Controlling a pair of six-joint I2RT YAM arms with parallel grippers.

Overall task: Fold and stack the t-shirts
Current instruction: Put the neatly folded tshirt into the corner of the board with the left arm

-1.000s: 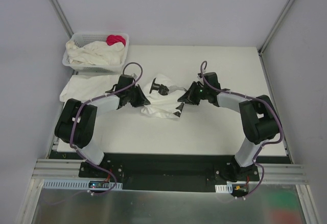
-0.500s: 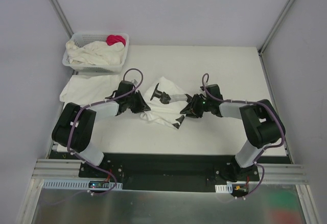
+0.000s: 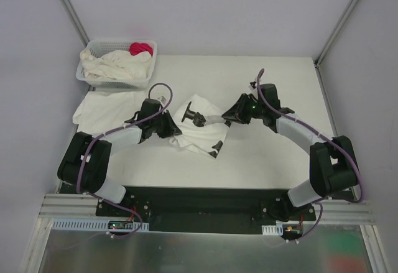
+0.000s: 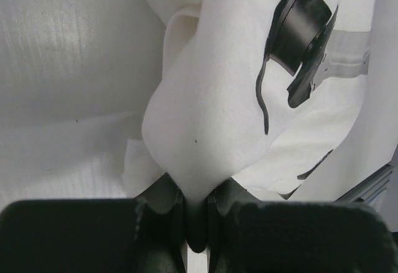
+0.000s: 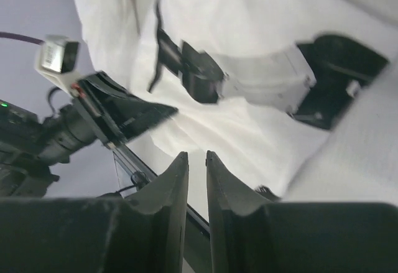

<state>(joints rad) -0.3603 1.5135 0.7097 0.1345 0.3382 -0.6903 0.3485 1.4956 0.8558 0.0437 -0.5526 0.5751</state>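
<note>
A white t-shirt (image 3: 202,133) with a black print lies crumpled in the middle of the table. My left gripper (image 3: 173,129) is shut on a bunched fold of the t-shirt (image 4: 205,117) at its left edge, and the cloth fills the left gripper (image 4: 197,201) right down between the pads. The right gripper (image 3: 229,116) hovers just off the shirt's right edge. In the right wrist view the right gripper (image 5: 196,156) stands narrowly open with nothing in the gap, and the t-shirt (image 5: 249,30) lies beyond it. Another white t-shirt (image 3: 102,106) lies flat at the table's left.
A white lattice basket (image 3: 89,79) at the back left holds more cream t-shirts (image 3: 118,64) and a pink-red cloth (image 3: 141,48). The left arm (image 5: 74,124) shows across from the right wrist camera. Grey walls close in both sides.
The right gripper has opened a little and pulled back up and to the right. The shirt's right part has settled on the table. My left gripper keeps its hold.
</note>
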